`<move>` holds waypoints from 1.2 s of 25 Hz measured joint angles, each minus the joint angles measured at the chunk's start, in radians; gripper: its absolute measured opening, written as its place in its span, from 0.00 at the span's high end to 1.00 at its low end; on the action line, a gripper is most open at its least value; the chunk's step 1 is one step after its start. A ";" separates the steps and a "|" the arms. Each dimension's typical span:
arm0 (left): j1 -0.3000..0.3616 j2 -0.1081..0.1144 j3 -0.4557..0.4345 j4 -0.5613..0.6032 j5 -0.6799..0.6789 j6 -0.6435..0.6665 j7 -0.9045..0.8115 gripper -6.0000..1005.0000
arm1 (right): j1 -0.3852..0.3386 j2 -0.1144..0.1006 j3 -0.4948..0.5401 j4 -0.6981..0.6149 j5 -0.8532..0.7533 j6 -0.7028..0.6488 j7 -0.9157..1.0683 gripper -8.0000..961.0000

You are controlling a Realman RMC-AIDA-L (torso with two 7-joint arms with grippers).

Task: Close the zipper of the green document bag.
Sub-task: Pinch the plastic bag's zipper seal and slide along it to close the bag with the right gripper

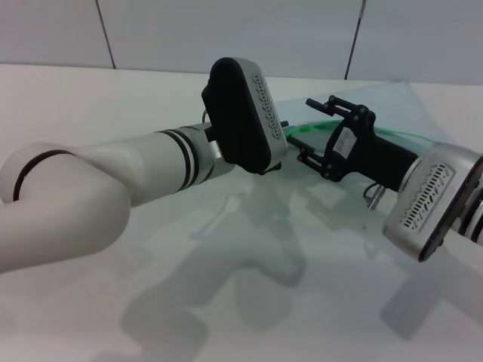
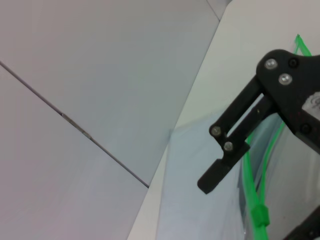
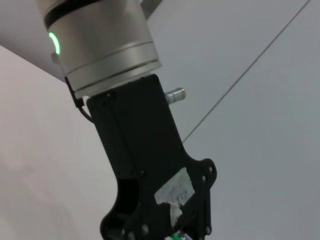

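The green document bag (image 1: 385, 109) is held up by its zipper edge in my left gripper at the back of the white table, translucent and pale. Its zipper (image 1: 309, 126) runs as a thin bright green strip along the near edge. My right gripper (image 1: 306, 130) reaches in from the right and stands open, one finger on each side of the strip. In the left wrist view, one black finger (image 2: 235, 140) of it hangs just beside the strip, close to the green slider tab (image 2: 260, 216). My left arm's black wrist housing (image 1: 241, 113) hovers over the bag's left end and hides its fingers. The left gripper's body (image 3: 150, 165) fills the right wrist view.
A grey panelled wall (image 1: 226, 30) rises behind the table (image 1: 113, 98). The thick white left forearm (image 1: 113, 181) crosses the front left of the table. The silver right wrist housing (image 1: 434, 200) sits low at the right.
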 joint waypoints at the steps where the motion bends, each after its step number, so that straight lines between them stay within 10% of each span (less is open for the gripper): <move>1: 0.000 0.000 0.000 0.000 0.000 0.000 0.000 0.94 | -0.003 0.000 0.004 -0.002 0.000 0.001 -0.007 0.36; 30: -0.004 0.000 0.000 -0.008 0.000 0.002 0.000 0.94 | -0.038 0.006 0.023 -0.087 -0.030 0.088 -0.018 0.50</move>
